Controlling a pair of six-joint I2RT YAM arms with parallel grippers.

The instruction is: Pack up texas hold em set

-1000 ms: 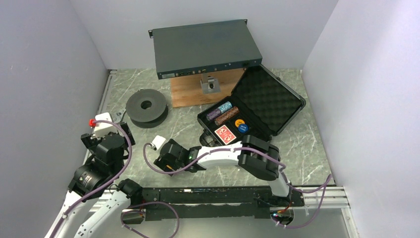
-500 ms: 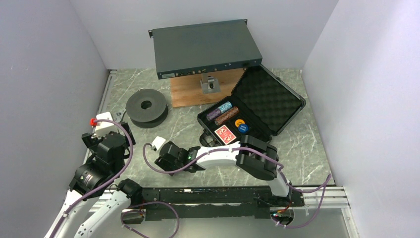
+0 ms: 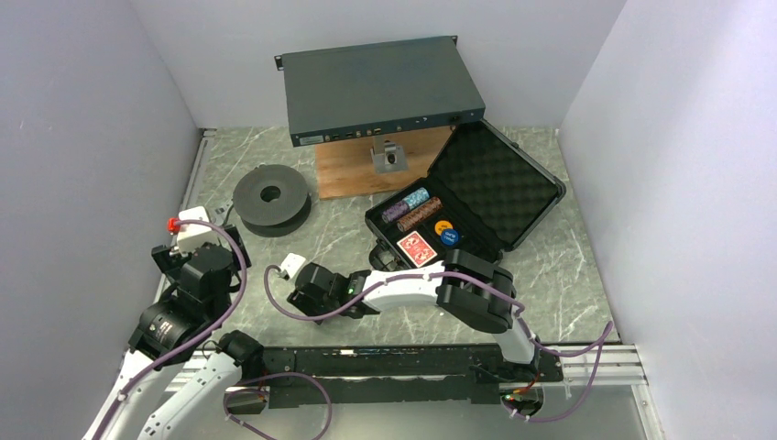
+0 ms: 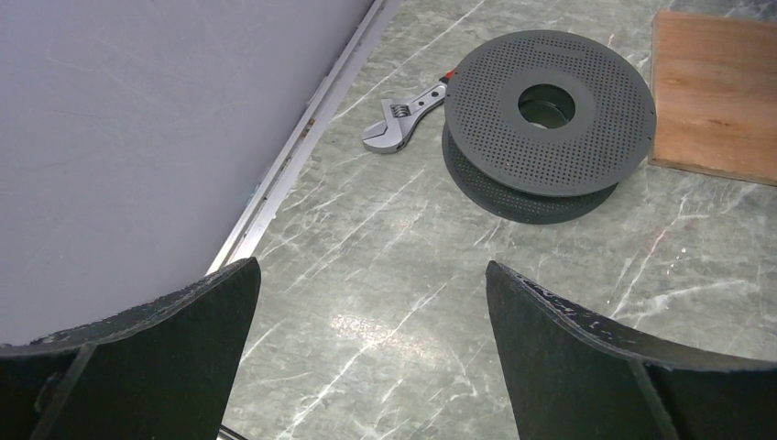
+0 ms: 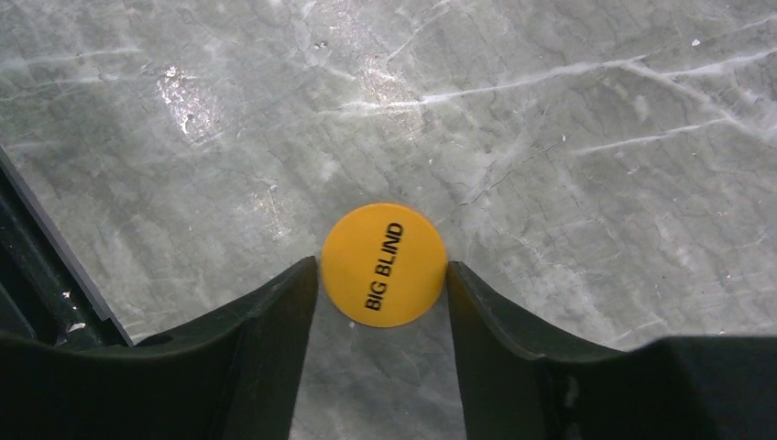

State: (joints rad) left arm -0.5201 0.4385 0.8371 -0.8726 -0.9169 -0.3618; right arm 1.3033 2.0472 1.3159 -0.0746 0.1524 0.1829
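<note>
The black case (image 3: 513, 188) lies open right of centre, foam lid back. Its tray holds striped chip stacks (image 3: 412, 207), a red-backed card deck (image 3: 417, 247), an orange disc (image 3: 443, 225) and a blue disc (image 3: 450, 236). A yellow disc (image 5: 383, 264) marked BIG BLIND lies flat on the table in the right wrist view. My right gripper (image 5: 382, 266) is low over it, fingertips pressed against its left and right edges. In the top view that gripper (image 3: 307, 289) sits left of the case. My left gripper (image 4: 371, 270) hangs open over bare table.
A dark grey spool (image 4: 548, 119) lies at the back left with a small wrench (image 4: 403, 115) beside it. A flat teal-grey metal box (image 3: 376, 87) rests at the back over a wooden board (image 3: 366, 170). Walls close in on three sides.
My right gripper's head has shifted slightly toward the near edge of the table. The left arm has not moved.
</note>
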